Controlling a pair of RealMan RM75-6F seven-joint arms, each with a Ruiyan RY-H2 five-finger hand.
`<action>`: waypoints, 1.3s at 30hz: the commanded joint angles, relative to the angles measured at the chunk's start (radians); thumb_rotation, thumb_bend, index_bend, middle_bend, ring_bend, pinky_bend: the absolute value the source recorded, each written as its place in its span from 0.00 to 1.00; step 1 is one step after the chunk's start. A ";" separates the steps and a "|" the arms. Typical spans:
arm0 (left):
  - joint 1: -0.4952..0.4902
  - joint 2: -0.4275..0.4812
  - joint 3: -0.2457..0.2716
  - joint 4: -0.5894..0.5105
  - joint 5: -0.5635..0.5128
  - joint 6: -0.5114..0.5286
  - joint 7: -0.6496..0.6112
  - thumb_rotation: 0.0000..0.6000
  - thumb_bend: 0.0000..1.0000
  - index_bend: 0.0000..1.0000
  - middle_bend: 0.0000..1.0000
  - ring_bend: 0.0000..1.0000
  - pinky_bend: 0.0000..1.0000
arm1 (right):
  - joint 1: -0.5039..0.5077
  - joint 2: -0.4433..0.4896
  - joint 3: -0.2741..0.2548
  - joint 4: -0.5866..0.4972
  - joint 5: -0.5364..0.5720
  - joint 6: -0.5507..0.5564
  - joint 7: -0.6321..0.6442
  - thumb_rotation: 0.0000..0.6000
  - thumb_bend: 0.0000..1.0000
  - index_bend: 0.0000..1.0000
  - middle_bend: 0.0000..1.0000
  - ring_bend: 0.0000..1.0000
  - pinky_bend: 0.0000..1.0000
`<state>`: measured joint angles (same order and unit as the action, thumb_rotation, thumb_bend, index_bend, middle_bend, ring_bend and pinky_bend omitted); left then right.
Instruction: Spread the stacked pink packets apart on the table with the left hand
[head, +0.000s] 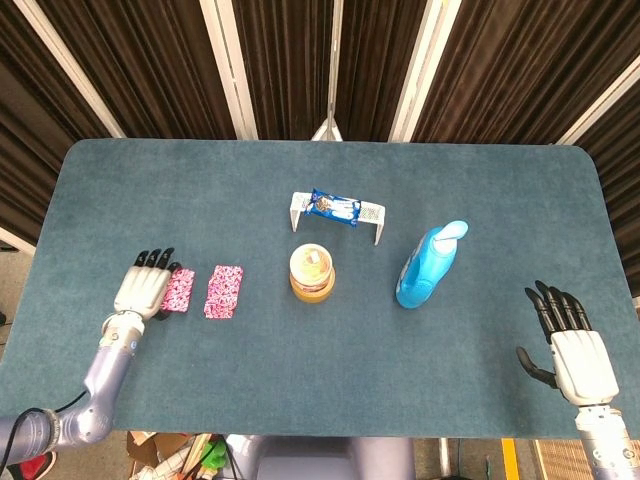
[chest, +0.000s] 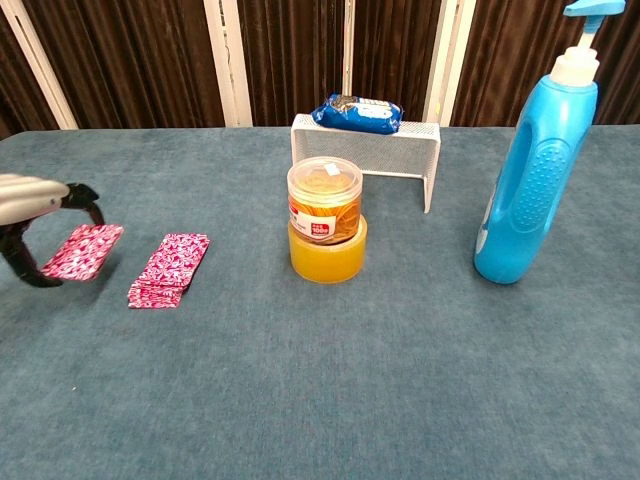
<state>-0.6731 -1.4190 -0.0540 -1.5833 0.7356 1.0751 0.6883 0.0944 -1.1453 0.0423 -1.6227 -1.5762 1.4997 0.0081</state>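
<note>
Nearest the robot, low at the right edge of the head view, the right hand (head: 572, 345) lies palm-down over the table's front corner, its dark fingers (head: 553, 305) straight and a little apart, holding nothing. The teal felt-covered table (head: 330, 380) runs bare across the front.

Further in, on the left side, the left hand (head: 143, 289) holds one flat pink patterned packet (head: 179, 290); in the chest view the packet (chest: 83, 249) sits tilted between the black thumb below and the fingertips (chest: 82, 193) above, its near end raised off the cloth. Just to the right of it, and apart from it, the second pink patterned packet (head: 224, 291) lies flat on the table (chest: 167, 270); whether it is one packet or more stacked, the views do not settle.

Near the table's middle stands a clear plastic jar with a clear lid (chest: 324, 201) stacked on a squat orange tub (chest: 328, 251). To the right, a tall blue pump bottle (chest: 533, 171) stands upright.

Behind the jar, a low white wire-mesh rack (chest: 372, 147) carries a blue snack wrapper (chest: 357, 113) lying across its top. Dark curtains with white posts (head: 228, 68) close off the back.
</note>
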 joint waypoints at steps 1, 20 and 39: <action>0.012 0.003 0.012 0.014 -0.003 -0.018 -0.017 1.00 0.30 0.30 0.00 0.00 0.00 | 0.000 -0.001 0.001 -0.001 0.001 -0.001 -0.002 1.00 0.36 0.00 0.00 0.00 0.09; -0.060 0.002 -0.046 -0.060 -0.130 -0.028 0.043 1.00 0.22 0.09 0.00 0.00 0.00 | 0.000 0.000 0.000 -0.003 -0.002 0.001 0.003 1.00 0.36 0.00 0.00 0.00 0.09; -0.201 -0.176 -0.094 0.036 -0.280 -0.026 0.203 1.00 0.31 0.09 0.00 0.00 0.00 | 0.002 0.006 0.001 -0.003 0.000 -0.003 0.024 1.00 0.36 0.00 0.00 0.00 0.09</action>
<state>-0.8622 -1.5848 -0.1424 -1.5582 0.4746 1.0543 0.8778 0.0963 -1.1394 0.0431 -1.6260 -1.5761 1.4965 0.0319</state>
